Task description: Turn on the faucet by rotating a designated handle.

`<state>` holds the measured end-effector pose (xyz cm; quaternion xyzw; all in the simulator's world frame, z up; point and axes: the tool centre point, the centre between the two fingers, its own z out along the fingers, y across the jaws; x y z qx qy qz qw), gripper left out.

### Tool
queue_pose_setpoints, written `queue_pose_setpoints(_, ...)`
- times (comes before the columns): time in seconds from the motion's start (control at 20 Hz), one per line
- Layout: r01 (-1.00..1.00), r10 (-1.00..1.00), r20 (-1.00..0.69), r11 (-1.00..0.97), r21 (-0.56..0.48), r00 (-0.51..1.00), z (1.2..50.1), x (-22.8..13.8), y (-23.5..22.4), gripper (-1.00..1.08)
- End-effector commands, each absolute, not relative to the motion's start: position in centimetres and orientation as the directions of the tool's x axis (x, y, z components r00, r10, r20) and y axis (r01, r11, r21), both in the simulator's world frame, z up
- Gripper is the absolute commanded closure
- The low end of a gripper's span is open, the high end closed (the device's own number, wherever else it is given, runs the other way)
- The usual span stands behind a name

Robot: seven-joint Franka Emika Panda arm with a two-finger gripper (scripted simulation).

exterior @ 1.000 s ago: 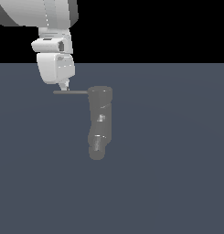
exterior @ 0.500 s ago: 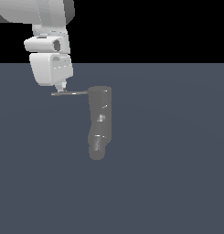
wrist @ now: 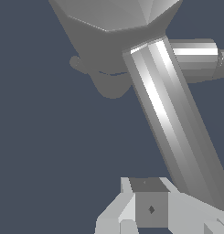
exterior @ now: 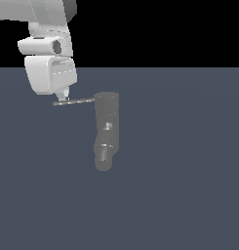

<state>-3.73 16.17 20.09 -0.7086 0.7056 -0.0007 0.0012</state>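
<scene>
Handle point(exterior: 74, 102) juts from the faucet point(exterior: 106, 128) cap — your gripper point(exterior: 64, 97) touches its free end, jaw state unclear — risk: fingertip slips off mid-push.

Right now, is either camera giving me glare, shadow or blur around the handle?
Exterior view: flat, even light with no clear shadows, a black band above the floor, and the handle slightly soft beside the faucet. Wrist view: sharp, with a bright streak of glare along the handle, no shadow on the floor beside it, and the gripper partly cropped at the edge.
</scene>
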Motion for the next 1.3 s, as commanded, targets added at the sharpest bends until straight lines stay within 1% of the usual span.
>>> queue_pose_setpoints(0.0, -1.0, -1.0, 0.001, -0.007, 0.0, 0.007, 20.1, -4.7, 16.3, 1.08)
queue_pose_setpoints(0.5, -1.0, -1.0, 0.0, -0.007, 0.0, 0.007, 20.1, -7.3, 16.2, 1.08)
queue_pose_setpoints(0.55, -1.0, -1.0, -0.001, 0.0, -0.002, 0.0, 20.1, -6.8, 15.9, 1.08)
queue_pose_setpoints(1.25, -1.0, -1.0, -0.001, -0.002, -0.001, 0.002, 20.1, -9.7, 13.2, 1.08)
